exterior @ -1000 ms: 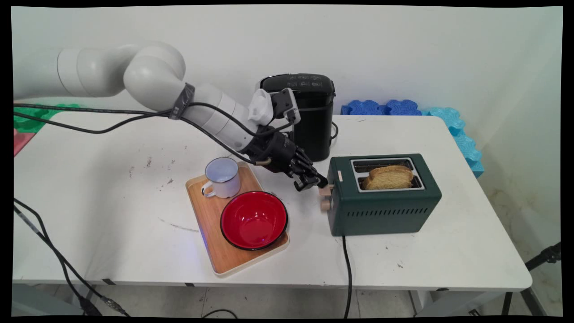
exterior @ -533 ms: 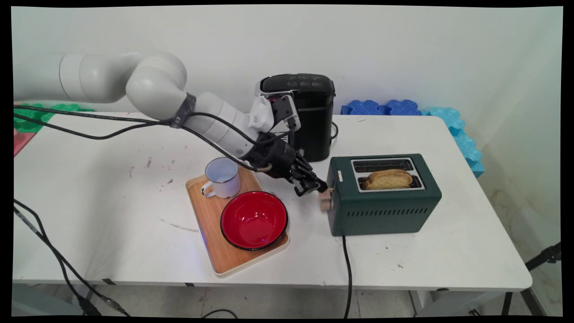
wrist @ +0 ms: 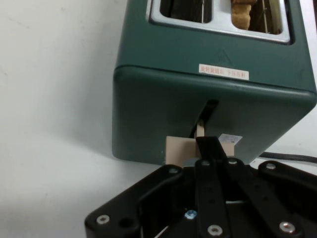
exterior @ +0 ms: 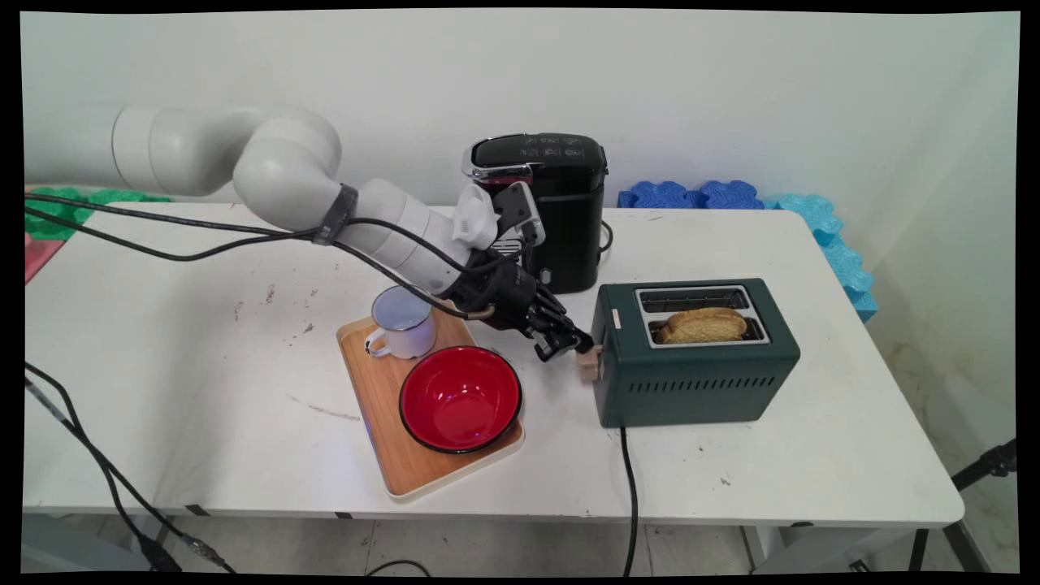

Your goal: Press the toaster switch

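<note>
Toaster lever (exterior: pixel 588 363), a small beige tab on the left end face of the dark green toaster (exterior: pixel 699 374), is the thing the gripper (exterior: pixel 561 341) is busy with. The toaster stands on the white table (exterior: pixel 203 390), right of centre, with its long axis running left to right across the main view and its black cord (exterior: pixel 630 496) hanging over the near edge. One slice of toast (exterior: pixel 703 323) sits low in the nearer slot, and the farther slot looks empty. The arm comes from the left, so the lever lies directly ahead of the gripper, on the right of it, and a little lower than the fingertips. In the hand view the black fingers (wrist: pixel 210 148) are closed together into one narrow tip, and this tip rests on top of the beige lever (wrist: pixel 181 151) without anything held between them. The vertical slot (wrist: pixel 207 111) in the end face rises above the lever, so the lever sits near the bottom of its travel, as far as I can judge. Left of the gripper, near but apart from it, a wooden tray (exterior: pixel 382 398) carries a white enamel mug (exterior: pixel 402 321) and a red bowl (exterior: pixel 459 398). A black coffee machine (exterior: pixel 552 203) stands behind the gripper, close to the wall.
</note>
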